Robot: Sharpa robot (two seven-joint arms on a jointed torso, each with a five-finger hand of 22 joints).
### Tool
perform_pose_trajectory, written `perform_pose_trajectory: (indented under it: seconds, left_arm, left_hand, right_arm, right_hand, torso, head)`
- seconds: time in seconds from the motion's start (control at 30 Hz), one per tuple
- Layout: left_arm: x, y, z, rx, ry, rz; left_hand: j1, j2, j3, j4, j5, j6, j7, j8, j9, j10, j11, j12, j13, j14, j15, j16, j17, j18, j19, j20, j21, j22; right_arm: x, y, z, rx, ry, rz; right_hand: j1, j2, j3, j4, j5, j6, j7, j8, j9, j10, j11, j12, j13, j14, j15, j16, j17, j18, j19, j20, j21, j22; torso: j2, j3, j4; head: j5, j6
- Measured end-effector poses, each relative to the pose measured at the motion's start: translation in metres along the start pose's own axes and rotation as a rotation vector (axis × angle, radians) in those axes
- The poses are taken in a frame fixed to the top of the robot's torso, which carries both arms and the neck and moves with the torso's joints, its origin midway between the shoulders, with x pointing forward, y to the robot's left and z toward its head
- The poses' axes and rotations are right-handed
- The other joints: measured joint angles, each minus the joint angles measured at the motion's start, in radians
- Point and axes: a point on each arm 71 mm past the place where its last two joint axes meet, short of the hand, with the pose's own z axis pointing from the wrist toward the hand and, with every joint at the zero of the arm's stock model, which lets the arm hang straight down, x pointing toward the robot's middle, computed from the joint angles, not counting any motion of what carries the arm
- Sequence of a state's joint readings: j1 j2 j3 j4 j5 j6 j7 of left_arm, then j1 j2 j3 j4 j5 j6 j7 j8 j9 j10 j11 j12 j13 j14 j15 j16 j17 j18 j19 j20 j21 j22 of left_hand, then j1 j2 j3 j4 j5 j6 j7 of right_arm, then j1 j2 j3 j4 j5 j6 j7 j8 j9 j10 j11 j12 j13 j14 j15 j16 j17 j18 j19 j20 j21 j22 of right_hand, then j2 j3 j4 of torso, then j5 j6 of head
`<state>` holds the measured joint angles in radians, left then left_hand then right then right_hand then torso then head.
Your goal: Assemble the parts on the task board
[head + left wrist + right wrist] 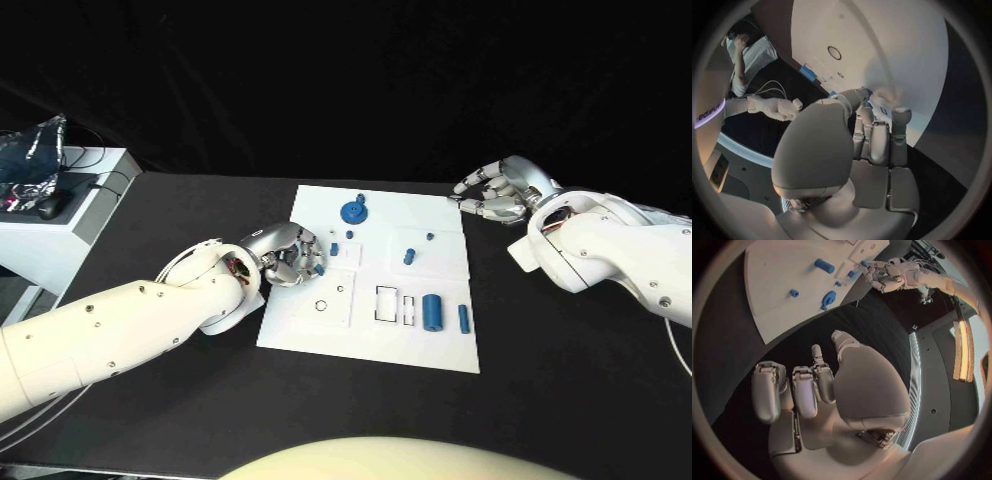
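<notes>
**Inspector:** Start at the board. What is on it?

**Onlooker:** The flat white rectangular task board lies mid-table. A round blue gear-like part sits near its far edge, a short blue peg near the middle, and two upright-lying blue cylinders near the right edge, their long axes running toward and away from the robot. A small blue piece is just beside the left fingers.

**Inspector:** The left hand?

**Onlooker:** The left hand is over the board's left margin, fingers curled in. The left wrist view shows something blue at the fingertips, so it seems to pinch a small part, though I cannot say so firmly.

**Inspector:** And the right?

**Onlooker:** The right hand hangs off the board's far right corner above the black table, fingers loosely bent, holding nothing.

**Inspector:** Which relation governs the next move?

**Onlooker:** In my judgement, the recesses lie just to the right of the left fingers, so that hand is nearer. The cylinders are well apart from both.
</notes>
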<state>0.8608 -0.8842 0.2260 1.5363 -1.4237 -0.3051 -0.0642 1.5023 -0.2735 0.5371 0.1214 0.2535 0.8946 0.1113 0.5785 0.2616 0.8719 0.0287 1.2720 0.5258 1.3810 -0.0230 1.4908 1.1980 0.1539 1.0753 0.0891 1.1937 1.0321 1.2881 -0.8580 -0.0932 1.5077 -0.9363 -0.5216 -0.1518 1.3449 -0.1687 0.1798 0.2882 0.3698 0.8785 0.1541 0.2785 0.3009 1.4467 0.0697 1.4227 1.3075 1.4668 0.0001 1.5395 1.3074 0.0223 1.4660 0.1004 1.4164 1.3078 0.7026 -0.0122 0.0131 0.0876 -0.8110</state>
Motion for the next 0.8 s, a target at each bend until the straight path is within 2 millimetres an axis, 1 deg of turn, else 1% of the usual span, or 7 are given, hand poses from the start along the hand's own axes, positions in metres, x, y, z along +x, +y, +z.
perform_pose_trajectory:
  seconds: [0.1, 0.17, 0.23, 0.37, 0.5, 0.73, 0.8]
  left_arm:
    - [0.0001, 0.0001, -0.0001, 0.000, 0.000, -0.001]
    - [0.0001, 0.0001, -0.0001, 0.000, 0.000, -0.001]
    - [0.0002, 0.0002, -0.0001, -0.001, 0.001, -0.002]
    - [0.0009, 0.0004, -0.0002, -0.001, 0.012, -0.002]
    - [0.0021, 0.0006, -0.0002, -0.003, 0.029, 0.000]
    - [0.0040, 0.0007, -0.0002, -0.005, 0.058, 0.002]
    - [0.0042, 0.0006, -0.0002, -0.004, 0.063, 0.002]
  left_hand:
    - [0.000, 0.000, 0.006, -0.006, 0.000, -0.004, 0.004, -0.007, -0.002, 0.000, 0.000, 0.000, 0.000, 0.000, 0.000, 0.000, 0.000, 0.000, 0.000, 0.000, 0.000, 0.000]
    - [0.000, 0.000, 0.010, -0.010, 0.000, -0.016, 0.005, -0.016, -0.005, -0.005, 0.005, 0.000, -0.003, 0.000, 0.000, 0.000, -0.001, 0.000, 0.000, 0.000, 0.000, 0.000]
    - [0.000, 0.000, 0.014, -0.009, 0.000, -0.016, 0.005, -0.016, -0.006, -0.010, 0.006, -0.006, -0.011, 0.000, 0.000, 0.000, -0.003, 0.000, 0.000, 0.000, 0.000, -0.001]
    - [0.000, 0.000, 0.036, -0.023, 0.000, -0.023, 0.005, -0.039, -0.013, -0.029, 0.008, -0.014, -0.025, -0.004, 0.004, 0.000, -0.007, 0.000, -0.009, -0.001, 0.000, -0.005]
    - [0.004, 0.004, 0.053, -0.034, 0.000, -0.023, 0.005, -0.047, -0.017, -0.043, 0.007, -0.021, -0.034, -0.004, 0.004, 0.000, -0.010, 0.000, -0.016, -0.001, 0.000, -0.006]
    - [0.008, 0.008, 0.098, -0.062, 0.000, 0.013, 0.002, -0.066, -0.021, -0.050, 0.007, -0.020, -0.037, -0.011, 0.004, 0.000, -0.011, 0.000, -0.025, -0.004, 0.015, 0.004]
    - [0.008, 0.008, 0.118, -0.074, 0.000, 0.021, 0.001, -0.078, -0.023, -0.050, 0.007, -0.020, -0.037, -0.011, 0.004, 0.000, -0.010, 0.000, -0.027, -0.005, 0.024, 0.012]
  right_arm:
    - [0.0000, 0.0000, 0.0000, 0.000, 0.000, 0.000]
    - [0.0000, 0.0000, 0.0000, 0.000, 0.000, 0.000]
    - [0.0001, 0.0000, 0.0000, 0.000, 0.000, 0.000]
    - [0.0002, -0.0001, -0.0001, 0.000, 0.000, 0.000]
    - [0.0002, -0.0001, -0.0002, 0.000, 0.000, 0.000]
    - [0.0000, -0.0002, -0.0003, 0.000, 0.000, 0.000]
    - [0.0000, -0.0002, -0.0003, 0.000, 0.000, 0.000]
  right_hand:
    - [0.000, 0.000, 0.000, 0.000, 0.000, 0.000, 0.000, 0.000, 0.000, 0.000, 0.000, 0.000, 0.000, 0.000, 0.000, 0.000, 0.000, 0.000, 0.000, 0.000, 0.000, 0.000]
    - [0.000, 0.000, 0.000, 0.000, 0.000, 0.000, 0.000, 0.000, 0.000, 0.000, 0.000, 0.000, 0.000, 0.000, 0.000, 0.000, 0.000, 0.000, 0.000, 0.000, 0.000, 0.000]
    - [0.000, 0.000, 0.000, 0.000, 0.000, 0.000, 0.000, 0.000, 0.000, 0.000, 0.000, 0.000, 0.000, 0.000, 0.000, 0.000, 0.000, 0.000, 0.000, 0.000, 0.000, 0.000]
    - [0.000, 0.000, 0.000, 0.000, 0.000, 0.000, 0.000, 0.000, 0.000, 0.000, 0.000, 0.000, 0.000, 0.000, 0.000, 0.000, 0.000, 0.000, 0.000, 0.000, 0.000, 0.000]
    - [0.000, 0.000, 0.000, 0.000, 0.000, 0.000, 0.000, 0.000, 0.000, 0.000, 0.000, 0.000, 0.000, 0.000, 0.000, 0.000, 0.000, 0.000, 0.000, 0.000, 0.000, 0.000]
    - [0.000, 0.000, 0.000, 0.000, 0.000, 0.000, 0.000, 0.000, 0.000, 0.000, 0.000, 0.000, 0.000, 0.000, 0.000, 0.000, 0.000, 0.000, 0.000, 0.000, 0.000, 0.000]
    - [0.000, 0.000, 0.000, 0.000, 0.000, 0.000, 0.000, 0.000, 0.000, 0.000, 0.000, 0.000, 0.001, 0.000, 0.000, 0.000, 0.000, 0.000, 0.000, 0.000, 0.000, 0.000]
  torso:
    - [0.000, 0.0000, -0.0001]
    - [0.001, 0.0004, -0.0006]
    - [0.001, 0.0006, -0.0006]
    - [0.001, 0.0006, -0.0007]
    - [0.001, 0.0008, -0.0007]
    - [0.000, 0.0011, -0.0007]
    - [0.000, 0.0010, -0.0008]
  head:
    - [0.000, 0.000]
    - [0.000, 0.000]
    - [0.000, 0.000]
    - [-0.001, 0.000]
    - [-0.002, -0.001]
    - [-0.002, -0.001]
    - [-0.003, -0.001]
